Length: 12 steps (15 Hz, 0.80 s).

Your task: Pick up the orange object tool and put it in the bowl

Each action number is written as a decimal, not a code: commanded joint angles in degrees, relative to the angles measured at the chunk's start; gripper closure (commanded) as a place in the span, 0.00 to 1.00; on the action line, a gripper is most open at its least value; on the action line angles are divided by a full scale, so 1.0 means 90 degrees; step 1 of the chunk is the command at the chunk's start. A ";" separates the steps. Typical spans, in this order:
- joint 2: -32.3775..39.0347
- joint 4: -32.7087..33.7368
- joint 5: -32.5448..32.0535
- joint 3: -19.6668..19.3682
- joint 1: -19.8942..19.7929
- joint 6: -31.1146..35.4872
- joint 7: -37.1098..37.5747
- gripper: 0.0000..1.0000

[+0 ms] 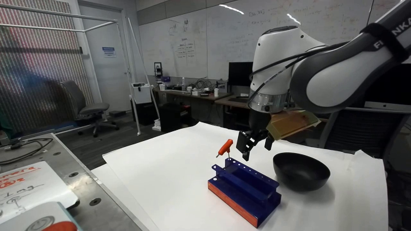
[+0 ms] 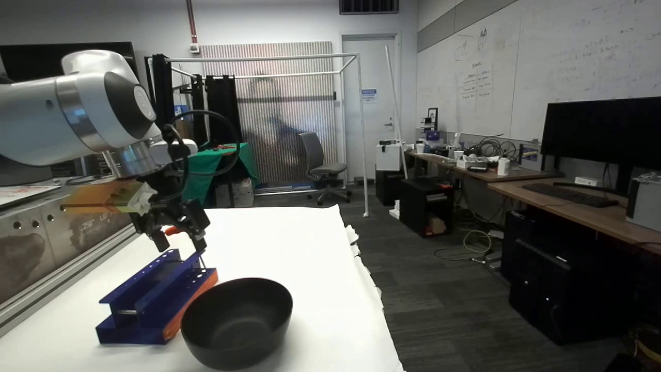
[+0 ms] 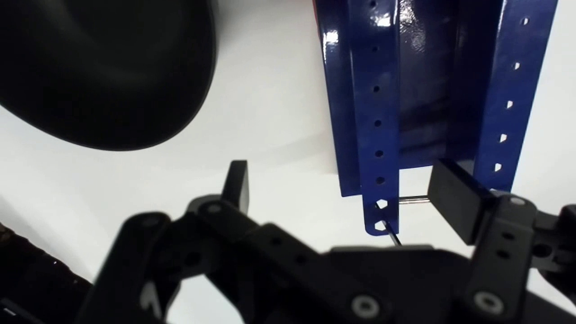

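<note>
The orange tool (image 1: 225,147) stands in a hole at the end of the blue rack, its orange handle up and its thin metal shaft down. In an exterior view the handle (image 2: 173,230) shows partly behind the fingers. In the wrist view only its shaft (image 3: 392,235) shows; the handle is hidden behind the gripper body. The matte black bowl (image 1: 300,179) stands beside the rack; it also shows in an exterior view (image 2: 206,346) and the wrist view (image 3: 112,90). My gripper (image 1: 257,150) (image 2: 181,242) (image 3: 344,193) is open and empty, above the rack's tool end.
The blue rack (image 1: 244,189) with an orange side strip stands on the white-covered table (image 1: 167,173); it also shows in the wrist view (image 3: 378,135). A metal bench (image 1: 96,192) runs along one table side. A chair (image 1: 362,131) stands behind the table.
</note>
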 commanded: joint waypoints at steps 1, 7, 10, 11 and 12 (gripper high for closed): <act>0.0065 0.0353 0.0338 -0.0083 0.0122 -0.0061 0.0395 0.00; 0.0662 0.1353 0.0371 -0.0167 0.0306 0.0317 0.1886 0.00; 0.1162 0.1746 0.0029 -0.0362 0.0519 0.0513 0.2607 0.00; 0.1294 0.1855 -0.0034 -0.0438 0.0595 0.0497 0.2778 0.00; 0.1413 0.1978 -0.0125 -0.0527 0.0682 0.0352 0.2922 0.00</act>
